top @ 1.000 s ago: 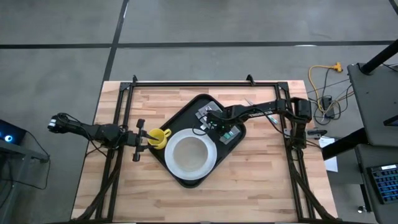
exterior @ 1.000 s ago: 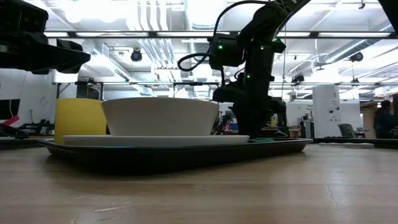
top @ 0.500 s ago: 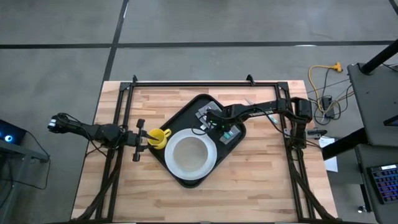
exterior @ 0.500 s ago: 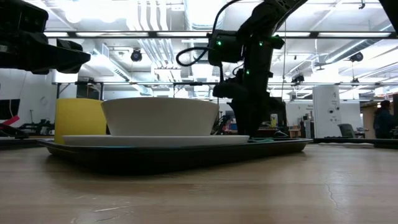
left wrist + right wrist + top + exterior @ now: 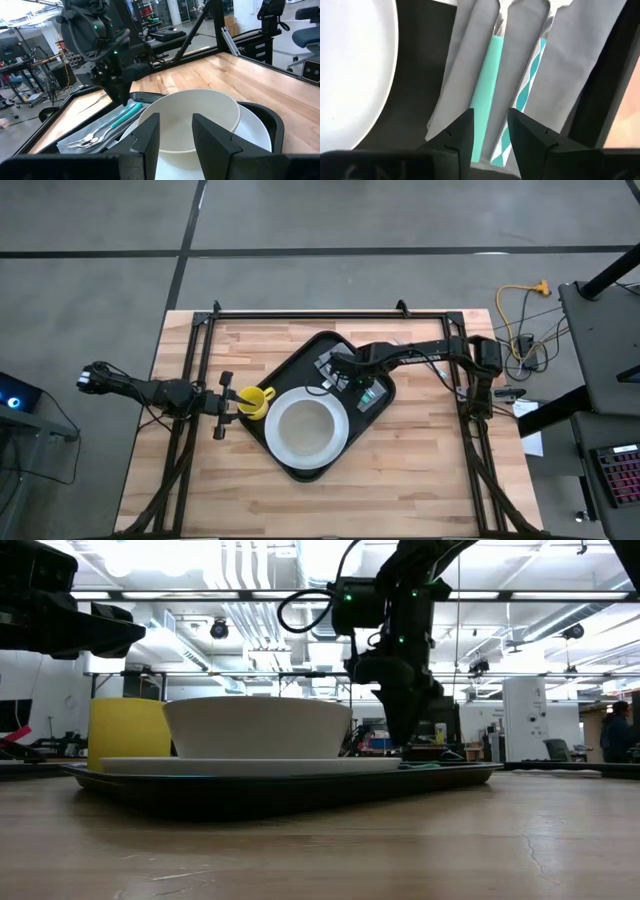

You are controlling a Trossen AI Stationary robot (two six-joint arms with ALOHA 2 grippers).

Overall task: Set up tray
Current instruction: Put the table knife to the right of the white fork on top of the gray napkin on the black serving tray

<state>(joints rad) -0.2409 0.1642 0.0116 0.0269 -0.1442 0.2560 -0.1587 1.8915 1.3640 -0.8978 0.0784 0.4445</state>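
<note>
Wooden counter (image 5: 420, 460) carries the tray (image 5: 305, 365). Right claw (image 5: 490, 131), fingers slightly spread and empty, hangs over teal-handled cutlery (image 5: 487, 85) on a grey napkin (image 5: 465, 65) in the tray. Left claw (image 5: 176, 131), spread, empty, faces the white bowl (image 5: 192, 117) just ahead.

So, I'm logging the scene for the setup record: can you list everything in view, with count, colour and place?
tray: one, black, middle of the wooden table, set at a slant
plate: one, white, on the tray's near part
bowl: one, white, on the plate
cup: one, yellow, at the tray's left edge beside the plate
napkin: one, grey, on the tray to the right of the plate
cutlery: two teal-handled pieces, lying on the napkin
table: one, light wood
left gripper: open, at the table's left, near the cup
right gripper: open, just above the cutlery handles
</note>
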